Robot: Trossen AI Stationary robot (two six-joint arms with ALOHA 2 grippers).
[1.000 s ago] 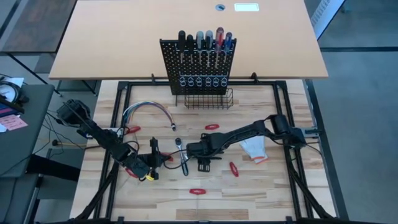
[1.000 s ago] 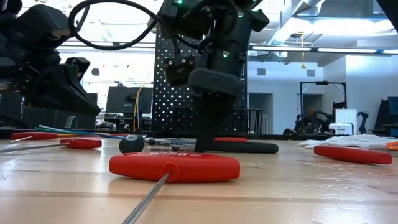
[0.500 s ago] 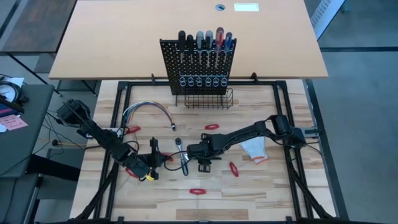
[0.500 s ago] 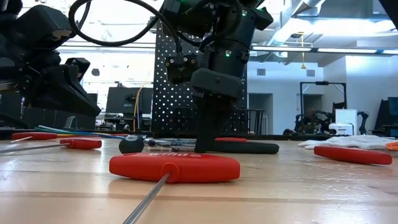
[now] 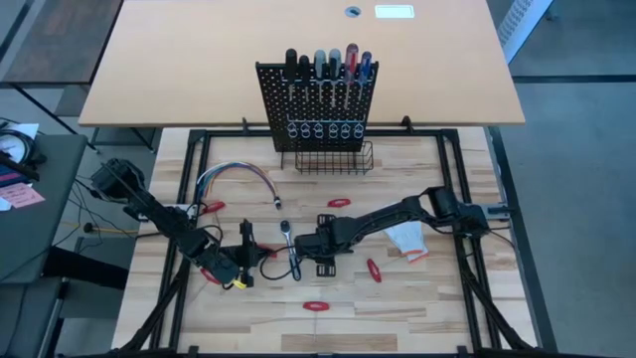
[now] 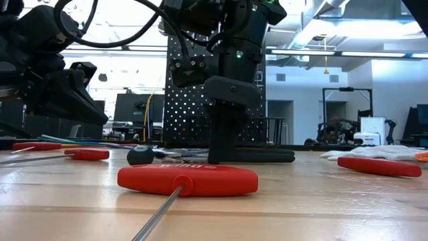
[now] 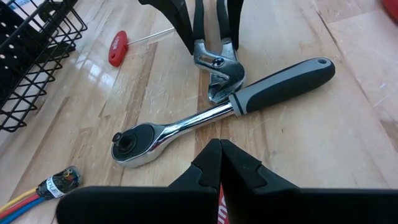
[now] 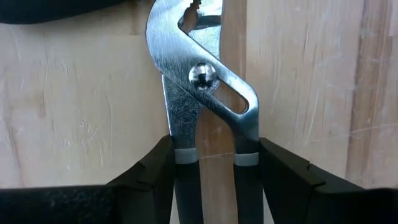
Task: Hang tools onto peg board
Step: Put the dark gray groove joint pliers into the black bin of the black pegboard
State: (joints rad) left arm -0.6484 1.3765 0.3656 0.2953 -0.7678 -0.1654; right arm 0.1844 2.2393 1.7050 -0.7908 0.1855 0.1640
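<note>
The right gripper point(image 8: 210, 163) pinches the dark handles of silvery slip-joint pliers point(image 8: 199, 87) lying on the table point(image 5: 417, 298) mid-front, their jaws touching a grey-handled ratchet wrench point(image 7: 217, 112). The left gripper point(image 7: 220, 163), fingers pressed together, perhaps on something red, waits just beside.

No readable text anywhere in my views. The red T-handle point(image 6: 188, 180) nearest my low camera has raised lettering moulded along it, but I can't make it out. Tools and peg board point(image 5: 316, 105) show no legible labels or numbers.
</note>
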